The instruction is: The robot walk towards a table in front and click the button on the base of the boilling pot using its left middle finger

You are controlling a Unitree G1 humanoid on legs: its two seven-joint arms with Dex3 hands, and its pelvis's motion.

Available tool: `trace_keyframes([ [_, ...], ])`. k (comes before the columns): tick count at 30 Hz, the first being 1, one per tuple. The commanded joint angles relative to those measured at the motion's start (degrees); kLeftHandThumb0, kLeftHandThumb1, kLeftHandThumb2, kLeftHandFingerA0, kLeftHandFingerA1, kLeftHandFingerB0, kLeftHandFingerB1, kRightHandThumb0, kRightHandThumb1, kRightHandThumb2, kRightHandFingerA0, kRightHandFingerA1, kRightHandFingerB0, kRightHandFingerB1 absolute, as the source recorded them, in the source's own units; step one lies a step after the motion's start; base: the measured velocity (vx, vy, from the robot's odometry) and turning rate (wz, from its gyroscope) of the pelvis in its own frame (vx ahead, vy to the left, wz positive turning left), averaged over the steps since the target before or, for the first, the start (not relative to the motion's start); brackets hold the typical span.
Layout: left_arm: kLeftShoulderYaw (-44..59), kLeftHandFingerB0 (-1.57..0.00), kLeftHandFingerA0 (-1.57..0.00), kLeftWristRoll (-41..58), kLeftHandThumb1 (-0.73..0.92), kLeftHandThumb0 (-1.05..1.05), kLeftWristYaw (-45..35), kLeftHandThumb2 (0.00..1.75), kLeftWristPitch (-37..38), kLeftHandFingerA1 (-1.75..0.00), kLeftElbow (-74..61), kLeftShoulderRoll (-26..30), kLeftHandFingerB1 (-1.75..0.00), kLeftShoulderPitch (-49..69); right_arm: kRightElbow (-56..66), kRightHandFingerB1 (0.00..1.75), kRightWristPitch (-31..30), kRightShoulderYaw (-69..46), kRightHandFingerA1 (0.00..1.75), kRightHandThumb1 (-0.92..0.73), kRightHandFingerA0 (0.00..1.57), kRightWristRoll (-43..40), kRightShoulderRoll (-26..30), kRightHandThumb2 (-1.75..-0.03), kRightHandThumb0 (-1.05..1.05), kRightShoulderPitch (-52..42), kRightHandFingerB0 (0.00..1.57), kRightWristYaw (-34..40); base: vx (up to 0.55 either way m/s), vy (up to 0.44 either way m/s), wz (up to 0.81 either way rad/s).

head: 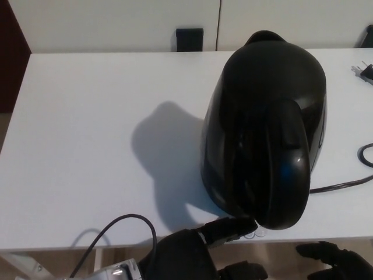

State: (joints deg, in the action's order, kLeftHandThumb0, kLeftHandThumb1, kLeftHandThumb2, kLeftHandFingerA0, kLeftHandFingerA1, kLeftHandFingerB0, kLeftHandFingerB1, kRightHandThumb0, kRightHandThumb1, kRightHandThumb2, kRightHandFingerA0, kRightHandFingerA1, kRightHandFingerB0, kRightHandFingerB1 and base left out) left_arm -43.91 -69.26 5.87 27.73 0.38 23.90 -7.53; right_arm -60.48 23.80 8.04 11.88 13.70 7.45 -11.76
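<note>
- Left hand point(192, 254) low at the near table edge, left of centre; one thick finger point(230, 228) stretched forward and to the right, other digits held apart from it, nothing gripped.
- Tip of that finger up against the foot of the boiling pot point(265, 125), under the lower end of the handle; button itself too dark and hidden to pick out, so contact with it cannot be confirmed.
- Thin black cable point(119, 224) looping up from the left wrist area over the near table edge.
- Right hand point(338, 261) at the bottom right corner, below the table edge, well apart from the pot; fingers spread loosely, holding nothing.
- Pot: glossy black, upright, standing on the right half of the white table point(87, 146); spout toward the far edge, broad handle point(285, 175) facing the robot.
- Dark shadow of the pot thrown leftward across the tabletop.
- Power cord point(344, 185) running from behind the pot's right side toward the right picture edge, curling there.
- Plug point(366, 72) lying near the far right edge of the table.
- Small black object point(189, 39) against the pale wall beyond the far table edge; nature unclear.
</note>
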Motion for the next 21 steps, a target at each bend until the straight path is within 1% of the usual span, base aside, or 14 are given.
trace_keyframes([
  [1,-0.9,0.0,0.0,-0.9,0.6,-0.27,-0.7,1.05,-0.4,-0.48,1.5,2.1,-0.48,1.3,1.2,0.46,-3.6,-0.3,0.53,-0.5,0.25,0.0,0.6,-0.84,-0.67,0.2,0.18,0.3,0.0,0.0,0.0],
  [3,-0.8,0.0,0.0,-0.9,0.59,-0.27,0.0,1.05,-0.3,-0.48,1.2,2.4,-0.49,1.3,0.6,0.47,-3.4,-0.4,0.53,-0.49,0.24,-0.1,0.6,-0.84,-0.69,0.4,0.19,0.6,0.0,0.0,0.0],
  [5,-0.6,0.0,0.0,-0.7,0.58,-0.27,2.0,1.04,0.2,-0.48,1.0,2.7,-0.49,1.4,0.4,0.46,-3.4,-0.6,0.55,-0.5,0.29,-0.4,0.5,-0.85,-0.66,0.5,0.16,0.1,0.0,0.0,0.0],
  [6,0.3,-0.06,-0.09,0.4,0.58,-0.42,0.8,0.73,0.4,-0.35,-2.0,3.6,-0.18,2.2,1.6,0.36,-3.0,-0.4,0.51,-0.67,0.35,-0.4,0.9,-0.59,-0.58,-0.2,0.21,-0.5,0.0,0.0,0.0],
  [7,0.6,-0.05,-0.13,0.6,0.63,-0.34,0.5,0.63,0.4,-0.29,-2.9,3.9,-0.18,2.4,1.8,0.46,-3.0,-0.3,0.57,-0.53,0.28,-0.4,1.0,-0.86,-0.62,-0.4,0.13,-0.7,0.0,0.0,0.0],
  [8,1.0,0.0,0.0,0.9,0.61,-0.26,0.7,1.06,0.6,-0.48,-4.0,4.3,-0.49,2.6,2.1,0.46,-3.1,-0.4,0.58,-0.54,0.3,-0.6,1.0,-0.87,-0.62,-0.5,0.13,-1.0,0.0,0.0,0.0],
  [9,1.2,0.0,0.0,1.1,0.61,-0.26,1.4,1.06,0.8,-0.48,-4.4,4.4,-0.49,2.7,2.4,0.46,-3.1,-0.6,0.58,-0.54,0.3,-0.8,0.9,-0.87,-0.62,-0.6,0.13,-1.2,0.0,0.0,0.0],
  [10,1.9,-0.11,-0.2,1.8,0.61,-0.35,1.5,0.6,0.7,-0.3,-6.4,4.8,-0.24,3.6,2.5,0.46,-3.2,-0.6,0.58,-0.54,0.31,-0.9,0.9,-0.88,-0.62,-0.7,0.12,-1.3,0.0,0.0,0.0],
  [11,2.2,-0.12,-0.19,2.0,0.52,-0.39,1.3,0.66,0.7,-0.34,-7.3,5.0,-0.33,3.9,2.6,0.46,-3.2,-0.6,0.58,-0.54,0.31,-0.9,0.9,-0.88,-0.62,-0.7,0.12,-1.3,0.0,0.0,0.0],
  [13,3.2,-0.16,-0.23,2.6,0.51,-0.37,-0.4,0.63,0.5,-0.34,-10.6,5.7,-0.32,5.2,2.7,0.46,-3.4,-0.6,0.58,-0.54,0.31,-0.9,0.9,-0.88,-0.62,-0.7,0.12,-1.4,0.0,0.0,0.0],
  [14,3.9,-0.28,-0.35,2.9,0.45,-0.31,0.8,0.58,1.3,-0.37,-13.1,6.4,-0.34,6.3,2.6,0.46,-3.3,-0.6,0.58,-0.54,0.31,-0.9,0.8,-0.88,-0.62,-0.9,0.12,-1.4,0.0,0.0,0.0],
  [15,4.4,-0.31,-0.41,2.9,0.45,-0.23,0.8,0.54,1.4,-0.36,-14.9,7.0,-0.32,7.2,2.6,0.46,-3.3,-0.6,0.58,-0.54,0.31,-0.9,0.8,-0.88,-0.62,-1.0,0.12,-1.4,0.0,0.0,0.0],
  [18,5.6,-0.33,-0.42,3.9,0.44,-0.17,-1.2,0.53,1.5,-0.36,-18.9,8.4,-0.32,9.7,2.5,0.46,-3.3,-0.5,0.58,-0.54,0.31,-0.9,0.8,-0.88,-0.62,-1.2,0.12,-1.3,0.0,0.0,0.0],
  [21,7.0,-0.34,-0.41,4.8,0.45,-0.12,-0.6,0.54,2.5,-0.37,-21.8,10.5,-0.33,13.2,2.5,0.46,-3.3,-0.4,0.58,-0.54,0.31,-0.9,0.6,-0.88,-0.62,-1.4,0.12,-1.3,0.0,0.0,0.0],
])
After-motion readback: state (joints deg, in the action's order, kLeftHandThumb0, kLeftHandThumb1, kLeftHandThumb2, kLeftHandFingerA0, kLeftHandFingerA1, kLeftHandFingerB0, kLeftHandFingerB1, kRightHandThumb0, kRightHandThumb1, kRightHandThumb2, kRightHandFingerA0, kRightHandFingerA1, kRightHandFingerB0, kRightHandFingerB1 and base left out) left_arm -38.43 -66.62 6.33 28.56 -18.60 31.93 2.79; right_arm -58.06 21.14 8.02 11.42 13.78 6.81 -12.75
